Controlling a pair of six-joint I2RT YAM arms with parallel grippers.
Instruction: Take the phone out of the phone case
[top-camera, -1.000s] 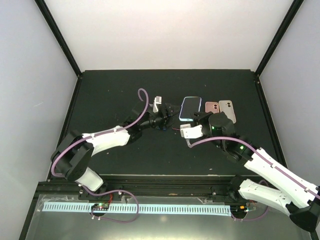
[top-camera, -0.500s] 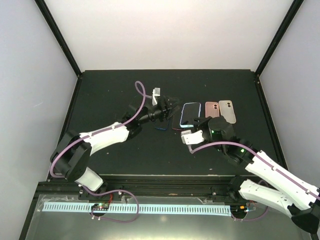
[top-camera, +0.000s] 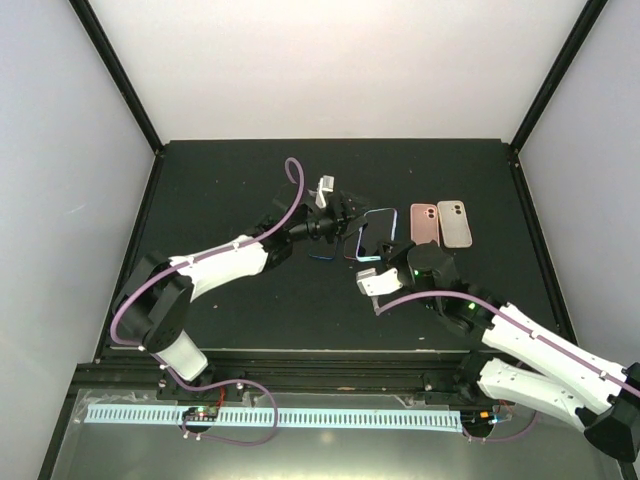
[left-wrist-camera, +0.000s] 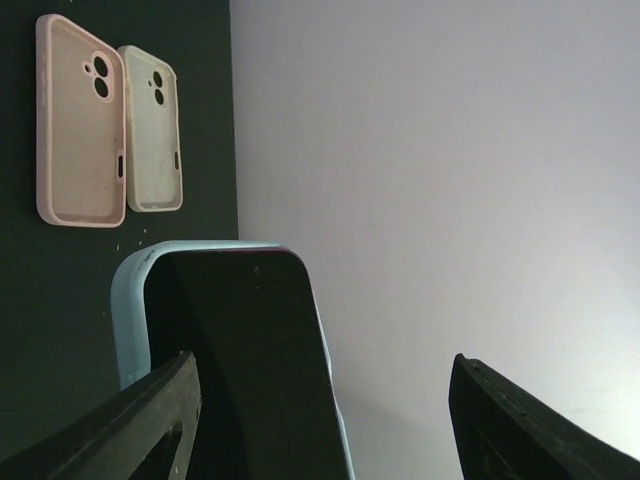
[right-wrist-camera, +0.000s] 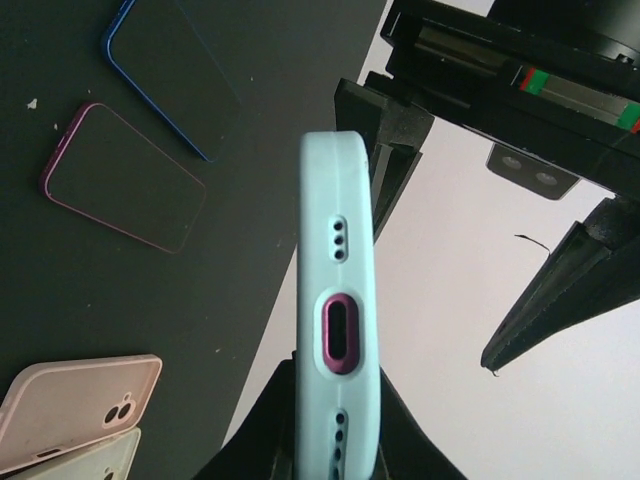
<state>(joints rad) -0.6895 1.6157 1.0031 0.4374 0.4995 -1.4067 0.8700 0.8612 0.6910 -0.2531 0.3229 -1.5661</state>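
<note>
The right gripper (right-wrist-camera: 335, 420) is pinching the bottom end of the pale blue phone case (right-wrist-camera: 338, 260), its jaws pressed tight against the two faces. A second ago it was holding the case almost face-up to the overhead camera. Now it is tipping the case up on edge and drawing it back toward 6 o'clock, above the table (top-camera: 220, 180) just right of centre. The left gripper (left-wrist-camera: 322, 360) is closing in from the case's 10 o'clock, nearer than before. Its jaws are spread wide and gripping nothing, and the dark phone (left-wrist-camera: 250, 340), still seated in its case, is sitting between them. This is looking like the set-up for the pull, with the extraction itself not yet started. Two empty cases (top-camera: 440, 222) are lying at the phone's 2 o'clock, and two bare phones (right-wrist-camera: 140, 120) are resting flat at its 9 o'clock.
</note>
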